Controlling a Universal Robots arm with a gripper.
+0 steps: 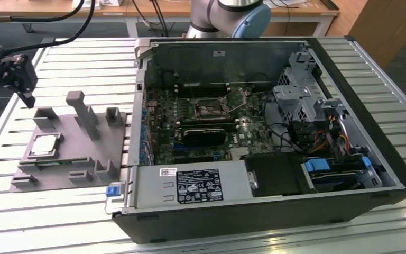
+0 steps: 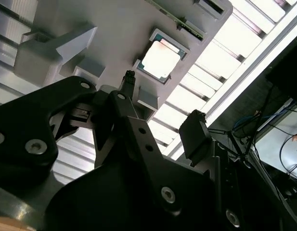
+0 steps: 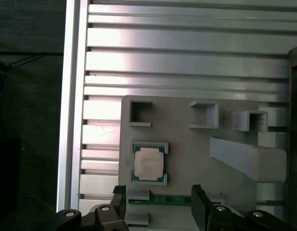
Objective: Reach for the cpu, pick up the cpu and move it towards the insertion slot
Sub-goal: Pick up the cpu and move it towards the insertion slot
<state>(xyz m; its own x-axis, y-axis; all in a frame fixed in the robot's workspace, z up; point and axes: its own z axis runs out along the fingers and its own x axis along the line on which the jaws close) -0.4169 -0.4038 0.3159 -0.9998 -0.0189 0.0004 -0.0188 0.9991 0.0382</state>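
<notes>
The cpu (image 1: 44, 144) is a silvery square chip lying flat in a recess of the grey tray (image 1: 76, 151), at the exterior view's left. My gripper (image 1: 24, 92) hangs above and behind the tray, apart from the chip. In both wrist views its black fingers stand open with nothing between them, the gripper (image 3: 158, 192) still well away from the cpu (image 3: 148, 163). The second wrist view shows the cpu (image 2: 161, 60) beyond the gripper (image 2: 162, 96). The insertion slot (image 1: 210, 108) is the black square socket on the motherboard inside the open case.
Upright posts (image 1: 82, 108) rise from the tray close to the chip. A green strip (image 3: 162, 199) lies in the tray beside the cpu. The open computer case (image 1: 259, 132) holds a power supply (image 1: 196, 185) and a drive cage (image 1: 302, 95). The table is ribbed aluminium (image 1: 69, 58).
</notes>
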